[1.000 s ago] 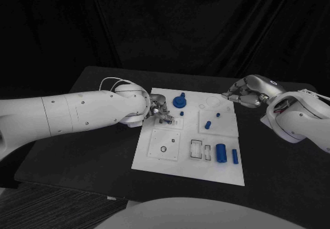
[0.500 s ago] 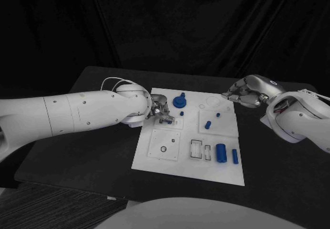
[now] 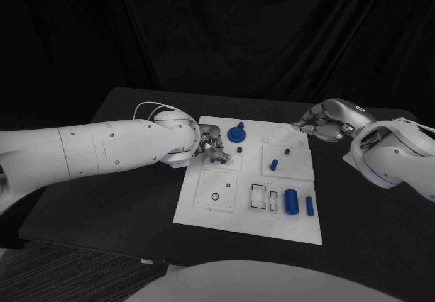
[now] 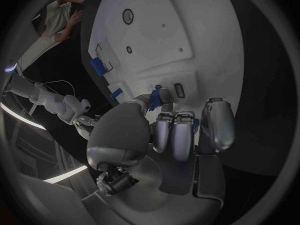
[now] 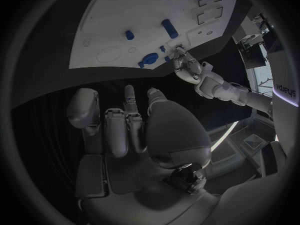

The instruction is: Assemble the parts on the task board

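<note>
White task board (image 3: pixel 237 211) lies mid-table with blue parts on it; the left hand (image 3: pixel 210 147) pinches a small blue part (image 4: pixel 157 96) over the board's far-left section, pending seating, while the right hand (image 3: pixel 319 124), fingers curled on nothing, hovers near the far-right corner.

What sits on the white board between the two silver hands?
In the head view, a round blue part stands between the left hand and right hand, on the task board, nearer the left.

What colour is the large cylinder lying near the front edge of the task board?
Blue. The large cylinder shows best in the head view, lying on the white task board.
</note>
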Available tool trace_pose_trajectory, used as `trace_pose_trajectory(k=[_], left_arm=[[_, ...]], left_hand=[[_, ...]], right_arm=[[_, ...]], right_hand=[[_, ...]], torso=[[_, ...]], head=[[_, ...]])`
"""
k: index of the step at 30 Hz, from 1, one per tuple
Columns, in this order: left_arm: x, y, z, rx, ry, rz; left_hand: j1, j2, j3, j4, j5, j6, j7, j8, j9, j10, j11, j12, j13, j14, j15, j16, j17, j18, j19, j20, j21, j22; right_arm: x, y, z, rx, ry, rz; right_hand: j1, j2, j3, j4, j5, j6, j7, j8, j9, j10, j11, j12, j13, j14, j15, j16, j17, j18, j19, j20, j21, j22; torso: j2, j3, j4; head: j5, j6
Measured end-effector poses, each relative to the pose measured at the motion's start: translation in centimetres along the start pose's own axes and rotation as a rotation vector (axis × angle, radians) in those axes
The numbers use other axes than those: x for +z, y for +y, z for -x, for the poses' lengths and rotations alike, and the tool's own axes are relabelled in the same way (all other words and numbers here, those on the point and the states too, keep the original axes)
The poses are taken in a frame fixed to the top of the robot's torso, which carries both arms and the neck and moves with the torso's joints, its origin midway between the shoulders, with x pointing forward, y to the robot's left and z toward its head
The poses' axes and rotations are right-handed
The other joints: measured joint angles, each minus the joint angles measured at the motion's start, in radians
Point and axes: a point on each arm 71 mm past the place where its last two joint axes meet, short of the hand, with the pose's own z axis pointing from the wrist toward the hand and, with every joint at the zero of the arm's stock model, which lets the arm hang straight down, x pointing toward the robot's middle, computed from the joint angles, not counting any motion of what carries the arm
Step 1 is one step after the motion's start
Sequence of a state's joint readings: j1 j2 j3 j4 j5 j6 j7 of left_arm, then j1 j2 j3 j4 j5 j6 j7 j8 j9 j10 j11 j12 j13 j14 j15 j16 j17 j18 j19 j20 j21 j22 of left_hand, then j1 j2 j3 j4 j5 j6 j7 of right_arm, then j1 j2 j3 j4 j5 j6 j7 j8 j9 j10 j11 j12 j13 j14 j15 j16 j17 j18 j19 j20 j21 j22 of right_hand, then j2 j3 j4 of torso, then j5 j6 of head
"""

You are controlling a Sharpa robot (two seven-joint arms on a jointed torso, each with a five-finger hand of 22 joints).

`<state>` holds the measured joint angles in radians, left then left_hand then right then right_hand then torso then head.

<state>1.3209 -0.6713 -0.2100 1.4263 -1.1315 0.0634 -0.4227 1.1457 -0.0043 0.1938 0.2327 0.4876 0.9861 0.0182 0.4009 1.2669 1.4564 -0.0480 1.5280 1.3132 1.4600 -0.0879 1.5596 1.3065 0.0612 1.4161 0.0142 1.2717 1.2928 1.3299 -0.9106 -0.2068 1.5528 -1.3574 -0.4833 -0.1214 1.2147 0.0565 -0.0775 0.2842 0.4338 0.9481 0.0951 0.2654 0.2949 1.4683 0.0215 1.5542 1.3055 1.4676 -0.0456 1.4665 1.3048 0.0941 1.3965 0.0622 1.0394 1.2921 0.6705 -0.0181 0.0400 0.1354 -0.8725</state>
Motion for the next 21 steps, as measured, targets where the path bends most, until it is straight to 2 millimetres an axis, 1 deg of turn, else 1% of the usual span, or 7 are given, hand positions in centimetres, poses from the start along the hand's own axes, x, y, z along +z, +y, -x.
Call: trace_pose_trajectory(k=[11,12,14,15,17,18,21], left_arm=[[0.03,-0.14,-0.02,0.002,0.004,-0.003],[0.03,-0.14,-0.02,0.002,0.004,-0.002],[0.02,-0.13,-0.01,0.003,0.004,-0.002],[0.02,-0.13,-0.02,0.003,0.004,-0.002],[0.01,-0.15,-0.05,0.003,0.006,-0.003],[0.01,-0.16,-0.07,0.004,0.006,-0.003],[0.00,-0.17,-0.10,0.004,0.007,-0.003]], left_hand=[[0.000,0.000,0.000,0.000,0.000,0.000,0.000,0.000,0.000,0.000,0.000,0.000,0.000,0.000,0.000,0.000,0.000,0.000,0.000,0.000,0.000,0.000],[0.000,0.000,0.000,0.000,-0.008,0.000,0.000,0.000,0.000,0.000,0.000,0.000,0.000,0.000,0.000,0.000,0.000,0.000,0.000,0.000,0.000,0.000],[0.000,0.000,0.000,0.000,-0.050,0.000,0.000,0.000,0.000,0.000,0.000,0.000,0.000,0.000,0.000,0.000,0.000,0.000,0.000,0.000,0.000,0.000],[0.000,0.000,0.000,0.000,-0.059,0.000,0.000,0.000,-0.001,0.000,0.000,0.000,0.000,0.000,0.000,0.000,0.000,0.000,0.000,0.000,0.000,0.000],[-0.017,-0.016,0.022,0.001,-0.117,0.000,0.000,0.000,-0.008,0.000,0.000,0.000,0.000,0.000,0.000,0.000,0.000,0.000,0.000,0.000,0.000,0.000],[-0.020,-0.020,0.034,0.012,-0.139,0.000,0.000,0.000,-0.009,0.000,0.000,0.000,0.000,0.000,0.000,0.000,0.000,0.000,0.000,0.000,0.000,0.000],[-0.020,-0.019,0.034,0.013,-0.173,0.000,0.000,0.000,-0.010,0.001,0.001,0.000,0.000,0.000,0.000,0.000,0.000,0.000,0.000,0.000,0.000,0.000]], right_arm=[[-0.04,-0.04,0.02,0.000,0.000,-0.001],[-0.04,-0.05,0.02,0.000,0.000,-0.001],[-0.04,-0.05,0.02,0.000,0.000,-0.001],[-0.04,-0.05,0.02,0.000,0.000,-0.001],[-0.04,-0.05,0.02,0.000,0.000,-0.001],[-0.04,-0.05,0.02,0.000,0.000,-0.001],[-0.04,-0.04,0.02,0.000,0.000,-0.001]], right_hand=[[0.000,0.000,0.000,0.000,0.000,0.000,0.000,0.000,0.000,0.000,0.000,0.000,0.000,0.000,0.000,0.000,0.000,0.000,0.000,0.000,0.000,0.000],[0.000,0.000,0.000,0.000,0.000,0.000,0.000,0.000,0.000,0.000,0.000,0.000,0.000,0.000,0.000,0.000,0.000,0.000,0.000,0.000,0.000,0.000],[0.000,0.000,0.000,0.000,0.000,0.000,0.000,0.000,0.000,0.000,0.000,0.000,0.000,0.000,0.000,0.000,0.000,0.000,0.000,0.000,0.000,0.000],[0.000,0.000,0.000,0.000,0.000,0.000,0.000,0.000,0.000,0.000,0.000,0.000,0.000,0.000,0.000,0.000,0.000,0.000,0.000,0.000,0.000,0.000],[0.000,0.000,0.000,0.000,0.000,0.000,0.000,0.000,0.000,0.000,0.000,0.000,0.000,0.000,0.000,0.000,0.000,0.000,0.000,0.000,0.000,0.000],[0.000,0.000,0.000,0.000,0.000,0.000,0.000,0.000,0.000,0.000,0.000,0.000,0.000,0.000,0.000,0.000,0.000,0.000,0.000,0.000,0.000,0.000],[0.000,0.000,0.000,0.000,0.000,0.000,0.000,0.000,0.000,0.000,0.000,0.000,0.000,0.000,0.000,0.000,0.000,0.000,0.000,0.000,0.000,0.000]], torso=[[0.000,0.0000,0.0000],[0.000,0.0000,0.0000],[0.000,0.0000,0.0000],[0.000,0.0000,0.0000],[0.000,0.0001,0.0000],[0.000,0.0002,-0.0001],[0.000,0.0002,0.0000]], head=[[0.001,0.000],[0.001,0.000],[0.001,0.000],[0.000,0.000],[0.000,0.000],[0.000,0.000],[0.002,0.000]])
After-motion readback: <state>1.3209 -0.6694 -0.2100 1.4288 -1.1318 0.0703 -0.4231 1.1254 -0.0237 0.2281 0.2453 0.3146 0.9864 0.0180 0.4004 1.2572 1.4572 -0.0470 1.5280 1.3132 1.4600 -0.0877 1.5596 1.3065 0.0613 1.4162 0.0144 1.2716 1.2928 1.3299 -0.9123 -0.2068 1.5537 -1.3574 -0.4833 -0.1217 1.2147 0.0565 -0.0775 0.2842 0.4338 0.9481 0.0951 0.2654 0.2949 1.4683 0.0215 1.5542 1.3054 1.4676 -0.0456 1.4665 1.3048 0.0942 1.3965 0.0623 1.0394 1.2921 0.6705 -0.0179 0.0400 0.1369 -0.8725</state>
